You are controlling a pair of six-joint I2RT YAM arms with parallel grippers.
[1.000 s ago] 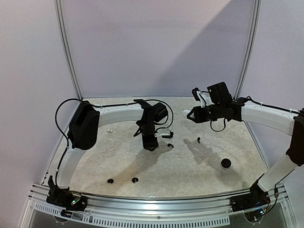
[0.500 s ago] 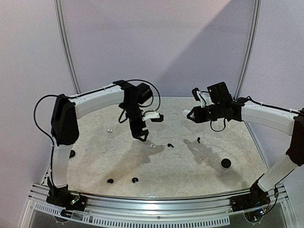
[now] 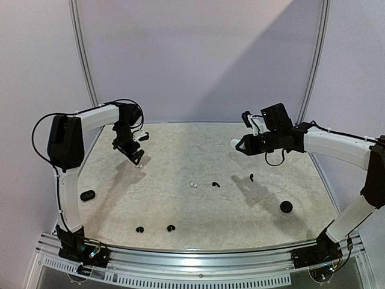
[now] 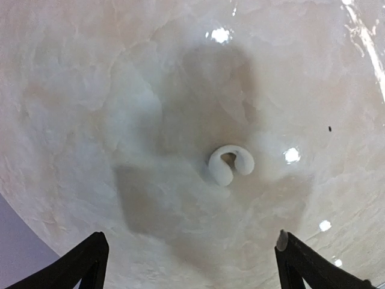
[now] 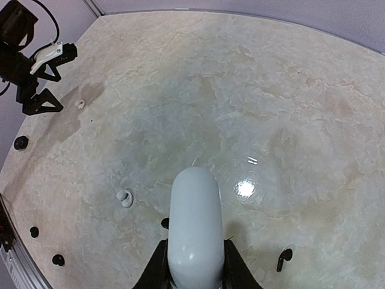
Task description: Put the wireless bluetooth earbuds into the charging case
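Top external and wrist views show two white earbuds (image 3: 194, 185), four black earbuds (image 3: 215, 183); left gripper (image 3: 136, 158), swung leftward, now spread; right gripper (image 3: 239, 145) clasps white case (image 5: 195, 223).

Two slim robot arms are bolted by black bases (image 3: 81, 251) to a ribbed silver rail (image 3: 192, 260). The left arm (image 3: 90, 117), at the rail's left end, has glossy white tube-shaped shells between boxy black joints, and thin black cables (image 3: 37, 135) loop off those joints. The right arm (image 3: 337, 146), at the rail's right end, matches it. It carries a black camera block (image 3: 278, 115) at the tip farthest from the rail. Both arms end in black wedge-shaped fingers (image 4: 81, 268).
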